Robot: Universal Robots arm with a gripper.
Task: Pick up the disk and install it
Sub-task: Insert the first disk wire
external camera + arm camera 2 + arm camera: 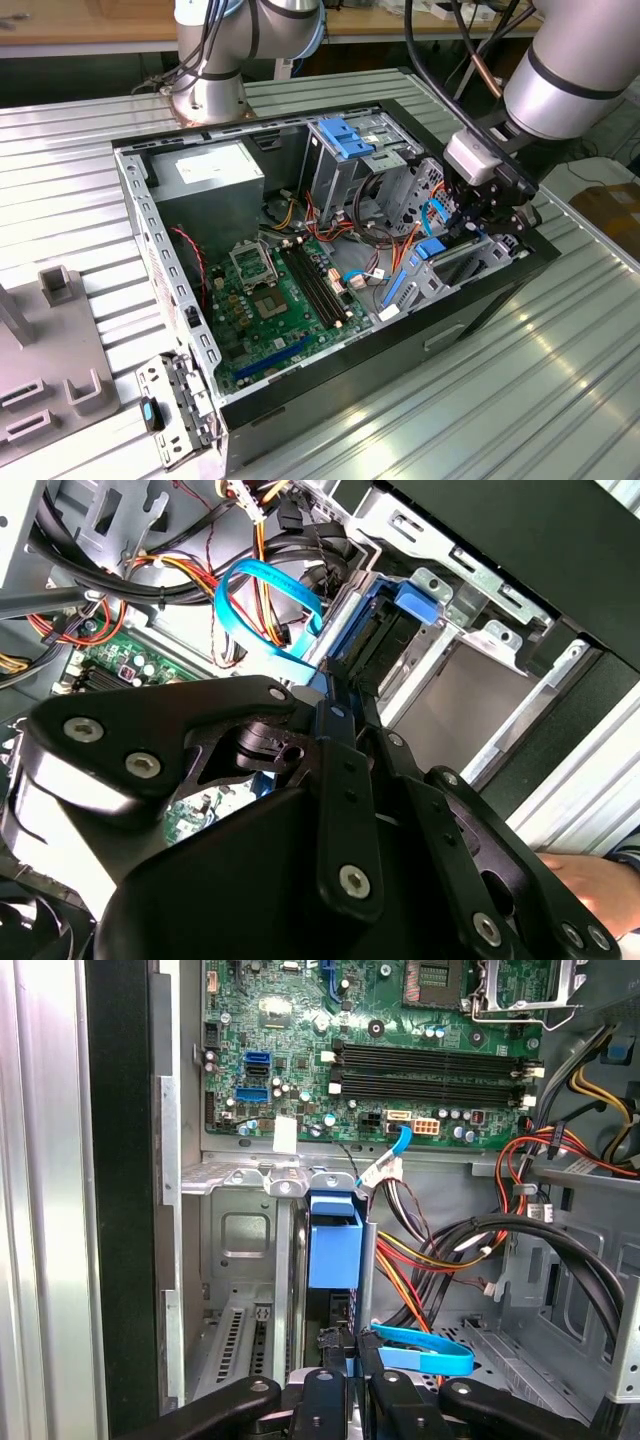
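The disk [437, 250] is a dark flat drive in bright blue carrier rails. It stands on edge in the metal drive bay at the front corner of the open computer case [150, 230], on the exterior view's right. My gripper [478, 225] reaches down from that side and is shut on the disk's upper edge. In the first wrist view the disk [335, 1245] shows edge-on with its blue rail, and the black fingers [322, 1400] close on it from both sides. In the second wrist view my gripper [335, 708] meets the disk [385, 640] at the bay.
The motherboard [270, 300] lies on the case floor and a grey power supply [205, 175] sits at the back. A tall metal cage with a light-blue latch [345, 140] stands nearby. A blue ribbon cable [425, 1352] and wire bundles lie beside the bay. A hand [590, 880] is outside the case.
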